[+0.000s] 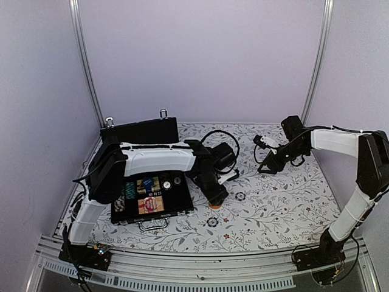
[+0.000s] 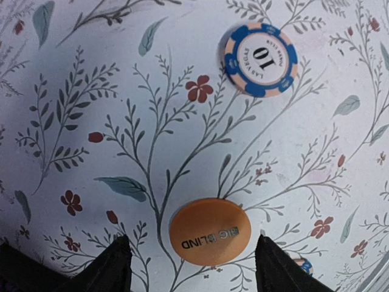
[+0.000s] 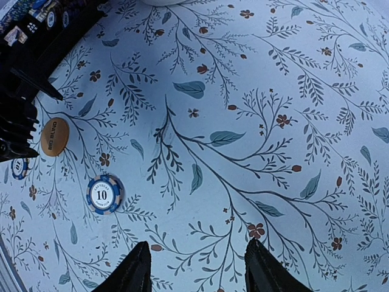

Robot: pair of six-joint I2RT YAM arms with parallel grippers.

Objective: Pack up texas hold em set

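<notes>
The black case [image 1: 119, 213] lies open at the left, with card decks, chips and dice in its tray and its lid [image 1: 143, 129] upright behind. My left gripper [image 1: 215, 198] is open and low over an orange "BIG BLIND" button [image 2: 209, 231], which lies on the cloth between the fingers, apart from both. A blue "10" chip [image 2: 261, 59] lies just beyond it, and also shows in the top view [image 1: 240, 196]. Another chip [image 1: 212, 222] lies nearer the front. My right gripper [image 1: 267, 167] is open and empty above bare cloth [image 3: 194, 267].
The floral cloth [image 1: 285, 201] covers the table. The right wrist view shows the blue chip [image 3: 104, 193], the button [image 3: 55, 136] and the left gripper [image 3: 18, 121] at its left. A black cable loop [image 1: 219, 141] arches from the left arm's wrist. Purple walls enclose the table.
</notes>
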